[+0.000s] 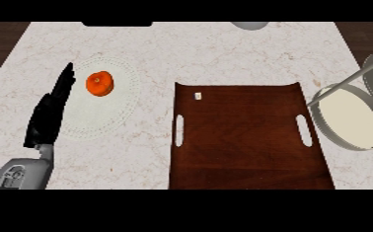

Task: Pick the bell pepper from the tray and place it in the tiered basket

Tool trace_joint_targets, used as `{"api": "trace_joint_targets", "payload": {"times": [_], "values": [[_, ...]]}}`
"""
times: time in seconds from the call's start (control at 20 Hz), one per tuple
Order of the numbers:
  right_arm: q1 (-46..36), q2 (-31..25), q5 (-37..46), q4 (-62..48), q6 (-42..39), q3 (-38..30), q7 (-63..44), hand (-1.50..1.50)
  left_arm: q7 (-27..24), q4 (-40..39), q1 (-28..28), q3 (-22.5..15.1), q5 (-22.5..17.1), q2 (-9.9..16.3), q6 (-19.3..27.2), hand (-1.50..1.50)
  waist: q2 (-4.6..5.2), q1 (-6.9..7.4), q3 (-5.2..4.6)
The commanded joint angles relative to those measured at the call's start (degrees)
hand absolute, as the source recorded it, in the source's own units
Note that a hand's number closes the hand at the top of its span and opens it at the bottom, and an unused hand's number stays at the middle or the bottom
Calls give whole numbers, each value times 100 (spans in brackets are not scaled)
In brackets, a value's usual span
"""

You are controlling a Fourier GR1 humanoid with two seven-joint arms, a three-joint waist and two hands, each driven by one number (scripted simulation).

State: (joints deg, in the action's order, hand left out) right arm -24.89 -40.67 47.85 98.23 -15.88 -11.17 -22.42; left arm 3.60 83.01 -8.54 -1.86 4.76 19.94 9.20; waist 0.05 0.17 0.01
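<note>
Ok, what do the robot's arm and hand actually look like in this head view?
Only the left arm shows. Its hand is solid black, long and narrow, tapering to a pointed tip. Below it a short pale grey wrist joins a light grey forearm with darker recessed detailing on its casing. No cables or markings can be made out.

Tiered basket point(348, 117), right of the tray point(247, 142): cut by frame edge. Small white speck point(197, 96) on tray: unidentifiable. Grey object point(250, 25) beyond tray: mostly cropped.
</note>
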Motion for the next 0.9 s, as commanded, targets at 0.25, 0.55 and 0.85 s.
{"api": "trace_joint_targets", "payload": {"times": [0.25, 0.55, 0.85], "values": [[342, 308, -405, -1081, 274, -318, 1154, 150, -144, -265, -117, 378, -76, 65, -284, 0, 2, 0, 0], [510, 687, -1128, -1637, -97, -915, 788, -150, 84, 219, 111, 209, 24, -30, -240, 0, -11, 9, 6], [318, 684, -1442, -1909, 125, -1271, 1274, -150, 112, 99, 18, 142, 201, -188, -216, 0, 1, 3, 2]]}}
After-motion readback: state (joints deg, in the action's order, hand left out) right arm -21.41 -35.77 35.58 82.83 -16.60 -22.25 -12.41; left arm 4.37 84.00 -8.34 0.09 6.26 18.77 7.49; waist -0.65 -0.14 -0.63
